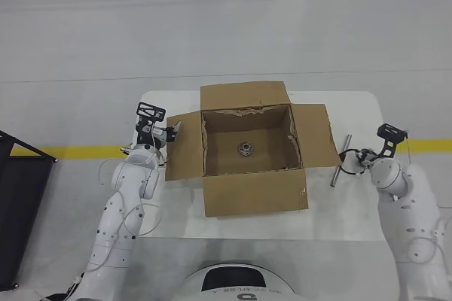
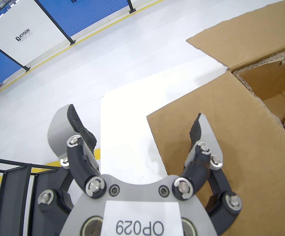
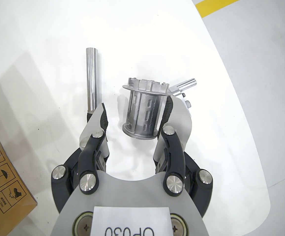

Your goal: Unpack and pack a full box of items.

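The right claw hangs low over the white table with its jaws spread. A grey cast-metal drum sits between them. One pad looks to be against the drum's side or just shy of it, and the other pad stands clear, so nothing is clamped.

The drum seems to stand on end, with a rim at each end and slots along its wall. It is probably rigid and fairly heavy for its bulk, in no danger from a firm squeeze, but likely to tip if nudged from one side only. The best hold looks to be across the barrel between the two rims, where the slotted wall gives the pads something to bite and the rims would stop it sliding out.

Just beside it lies a polished rod, which looks slick and would roll easily. A short stub of metal lies just behind the drum.

Farther in, at the middle of the table, the cardboard box stands with all four flaps folded out. One small flanged ring is left on its floor.

Beyond the box, the left claw hangs over the side flap with its jaws apart, holding nothing.
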Controlling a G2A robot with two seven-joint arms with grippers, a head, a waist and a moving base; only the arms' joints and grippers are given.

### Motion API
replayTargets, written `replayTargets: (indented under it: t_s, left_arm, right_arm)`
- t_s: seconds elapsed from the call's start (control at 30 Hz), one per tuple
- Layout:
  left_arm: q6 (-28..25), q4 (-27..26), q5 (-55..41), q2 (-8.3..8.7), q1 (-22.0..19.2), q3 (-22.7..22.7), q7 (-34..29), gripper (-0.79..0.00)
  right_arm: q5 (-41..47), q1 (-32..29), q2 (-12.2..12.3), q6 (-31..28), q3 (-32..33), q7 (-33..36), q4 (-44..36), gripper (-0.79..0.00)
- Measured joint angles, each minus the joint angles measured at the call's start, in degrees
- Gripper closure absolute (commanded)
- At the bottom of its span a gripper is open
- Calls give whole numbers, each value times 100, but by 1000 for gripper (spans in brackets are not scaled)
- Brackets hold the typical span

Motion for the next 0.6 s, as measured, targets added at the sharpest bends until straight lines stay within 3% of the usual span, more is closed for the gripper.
replayTargets:
  t_s: [0.23, 0.37, 0.43, 0.5, 0.6]
  left_arm:
    - [0, 0, 0, 0, 0, 0, 0, -785]
    - [0, 0, 0, 0, 0, 0, 0, -785]
    - [0, 0, 0, 0, 0, 0, 0, -785]
    - [0, 0, 0, 0, 0, 0, 0, -785]
    - [0, 0, 0, 0, 0, 0, 0, -785]
  right_arm:
    - [-112, 64, -3, -80, -109, 257, 86, -345]
    - [-112, 138, -4, -133, -130, 349, 187, -286]
    - [-100, 159, -3, -145, -113, 361, 206, -203]
    - [-16, 162, 1, -162, -32, 351, 187, 0]
    - [133, 108, 11, -191, 134, 293, 102, 0]
